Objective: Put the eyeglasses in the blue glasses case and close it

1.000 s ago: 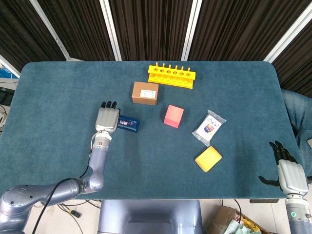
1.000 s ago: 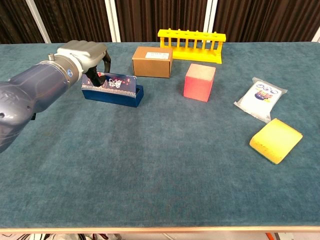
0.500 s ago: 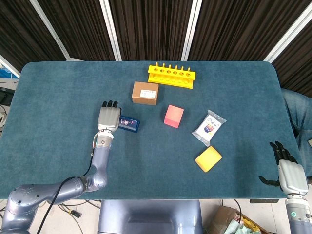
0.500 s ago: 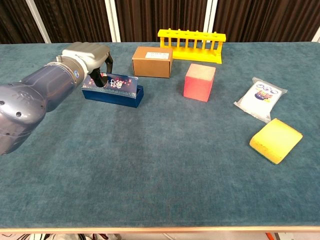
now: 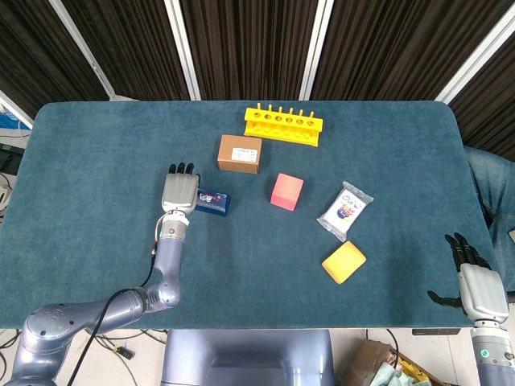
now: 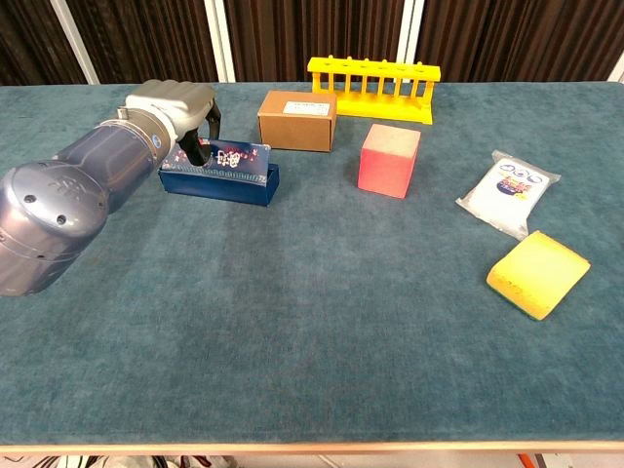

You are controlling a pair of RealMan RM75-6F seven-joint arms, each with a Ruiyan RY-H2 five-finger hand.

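Note:
The blue glasses case lies left of centre, its patterned lid leaning up over the base. My left hand sits over the case's left end, fingers curled down around the lid's edge and holding it. The eyeglasses are not visible; the lid and the hand hide the inside of the case. My right hand hovers off the table's near right corner, fingers spread, holding nothing.
Behind the case stands a brown cardboard box, with a yellow tube rack further back. A pink cube, a white packet and a yellow sponge lie to the right.
My left hand and the case have shifted slightly away from me, and the lid has tipped lower over the base. The right hand has not moved.

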